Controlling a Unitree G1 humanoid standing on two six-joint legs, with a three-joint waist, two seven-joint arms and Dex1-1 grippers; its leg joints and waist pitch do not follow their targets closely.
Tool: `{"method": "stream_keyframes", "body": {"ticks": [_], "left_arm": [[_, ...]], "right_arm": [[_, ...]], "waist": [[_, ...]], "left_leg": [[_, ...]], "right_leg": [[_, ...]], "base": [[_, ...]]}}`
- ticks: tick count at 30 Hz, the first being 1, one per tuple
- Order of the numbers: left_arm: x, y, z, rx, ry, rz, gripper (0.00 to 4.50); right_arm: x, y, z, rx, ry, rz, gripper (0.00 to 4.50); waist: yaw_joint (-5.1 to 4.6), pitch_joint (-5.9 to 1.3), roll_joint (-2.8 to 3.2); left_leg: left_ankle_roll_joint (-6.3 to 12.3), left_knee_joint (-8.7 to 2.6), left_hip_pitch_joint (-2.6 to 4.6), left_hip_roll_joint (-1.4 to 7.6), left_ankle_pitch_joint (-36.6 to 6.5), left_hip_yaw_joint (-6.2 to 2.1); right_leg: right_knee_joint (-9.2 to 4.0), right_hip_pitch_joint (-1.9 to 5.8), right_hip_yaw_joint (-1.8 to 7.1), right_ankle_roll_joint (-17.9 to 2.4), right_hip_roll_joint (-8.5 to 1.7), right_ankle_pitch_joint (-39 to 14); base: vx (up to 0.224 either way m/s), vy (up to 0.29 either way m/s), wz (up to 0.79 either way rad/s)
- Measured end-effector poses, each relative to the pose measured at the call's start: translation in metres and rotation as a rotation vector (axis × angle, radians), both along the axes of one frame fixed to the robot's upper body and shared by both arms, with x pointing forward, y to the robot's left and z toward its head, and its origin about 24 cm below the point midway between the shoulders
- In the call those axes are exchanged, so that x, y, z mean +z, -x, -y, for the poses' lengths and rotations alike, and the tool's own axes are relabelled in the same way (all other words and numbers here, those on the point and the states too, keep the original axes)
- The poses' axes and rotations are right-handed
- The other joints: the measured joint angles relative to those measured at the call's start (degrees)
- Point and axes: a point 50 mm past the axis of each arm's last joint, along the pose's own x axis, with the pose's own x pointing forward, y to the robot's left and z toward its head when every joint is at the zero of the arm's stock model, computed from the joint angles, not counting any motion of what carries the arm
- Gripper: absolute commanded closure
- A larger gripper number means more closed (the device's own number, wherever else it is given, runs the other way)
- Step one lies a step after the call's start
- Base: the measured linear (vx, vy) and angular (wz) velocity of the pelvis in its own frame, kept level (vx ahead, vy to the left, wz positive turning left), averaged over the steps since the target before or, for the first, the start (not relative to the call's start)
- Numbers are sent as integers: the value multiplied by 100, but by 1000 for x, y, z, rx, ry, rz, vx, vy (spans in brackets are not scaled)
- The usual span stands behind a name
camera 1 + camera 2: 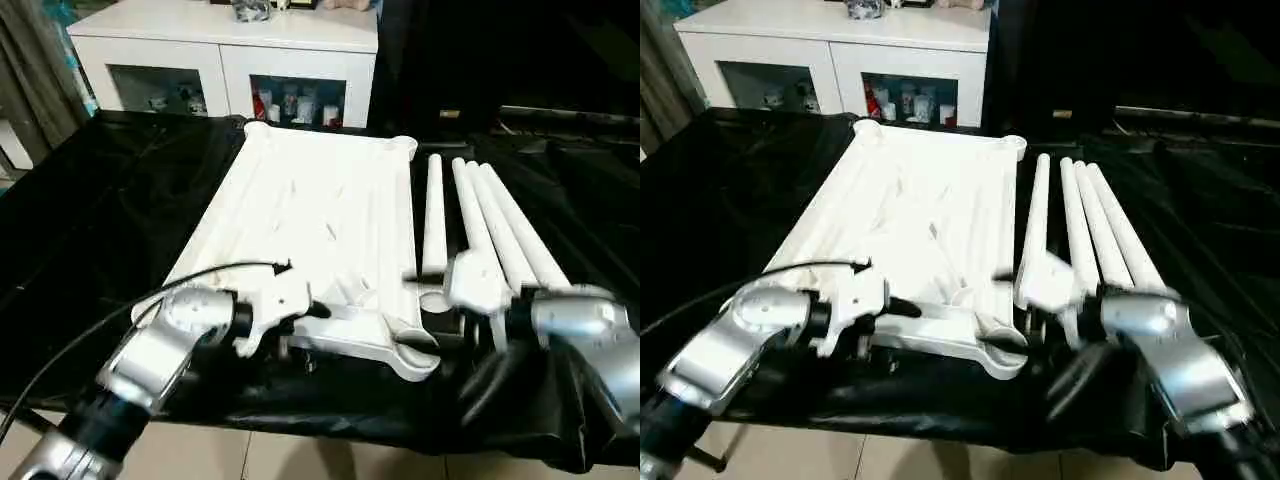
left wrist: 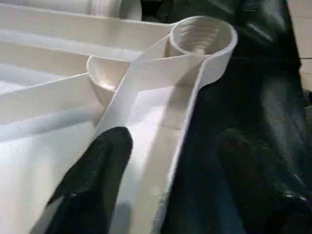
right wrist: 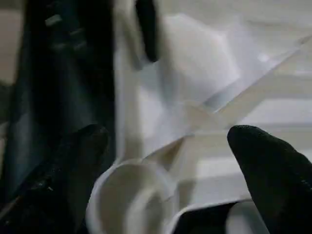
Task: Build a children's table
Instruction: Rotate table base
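Worktop (image 1: 110, 200): black-draped, carried every part.
Tabletop (image 1: 310, 215): lay ribbed underside up, exposing the corner sockets for the legs.
Legs (image 1: 490, 225): four lay together just beside it, within reach.
Left claw (image 2: 161, 175): open, astride the near rim.
Right claw (image 3: 165, 161): wide open around a corner socket.

head pair: you look forward and down from above the silver forearms over the tabletop (image 1: 310, 215) on the black-draped table (image 1: 100, 200), cabinet (image 1: 225, 50) behind | left wrist: close along the tabletop's near edge toward a corner socket (image 2: 202, 36) | right wrist: close on that near corner too
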Motion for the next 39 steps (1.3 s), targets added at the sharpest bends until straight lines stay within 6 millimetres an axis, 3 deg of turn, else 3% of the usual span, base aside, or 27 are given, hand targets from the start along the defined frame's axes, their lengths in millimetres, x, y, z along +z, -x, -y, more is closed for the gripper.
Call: {"method": "stream_keyframes", "body": {"ticks": [11, 27, 39], "left_arm": [[-12, -3, -2, -35, -112, -45, 244], [-20, -10, -4, 5, -154, -8, 355], [-18, -9, -11, -14, -179, 81, 433]], "right_arm": [[1, 14, -3, 54, 12, -88, 5], [1, 17, -7, 68, 25, -103, 5], [2, 15, -9, 66, 18, -93, 5]], "waist": [[1, 8, 21], [2, 9, 20], [-140, 13, 15]], "left_leg": [[-13, -22, -4, 10, 27, -6], [-15, -23, -8, 9, 31, -5], [-24, -72, -28, 9, 47, -5]], "right_leg": [[-1, 11, -56, 1, -26, -1], [-1, 18, -71, 2, -43, -1], [-21, 8, -78, 0, -40, -9]], "base": [[0, 0, 0], [0, 0, 0], [0, 0, 0]]}}
